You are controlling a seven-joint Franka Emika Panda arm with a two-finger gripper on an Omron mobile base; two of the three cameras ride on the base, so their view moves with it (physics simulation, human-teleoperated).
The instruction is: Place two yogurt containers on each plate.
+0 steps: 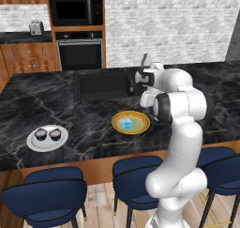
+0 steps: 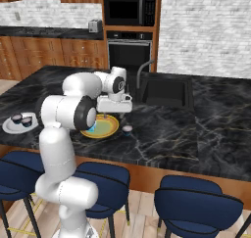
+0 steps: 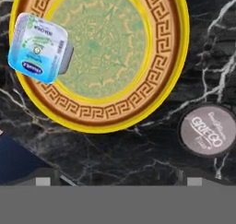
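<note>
Beside yellow plate (image 3: 161, 80), round cup (image 3: 206, 130) shows a grey "GRIEGO" lid.

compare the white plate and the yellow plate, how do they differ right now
The white plate is plain, while the yellow plate has an orange patterned rim and a greenish centre. The white plate carries two grey-topped round cups, while the yellow plate carries one light blue yogurt container. A third grey-topped cup stands on the counter just beside the yellow plate, apart from its rim. Both plates are round, shallow and similar in size.
</note>
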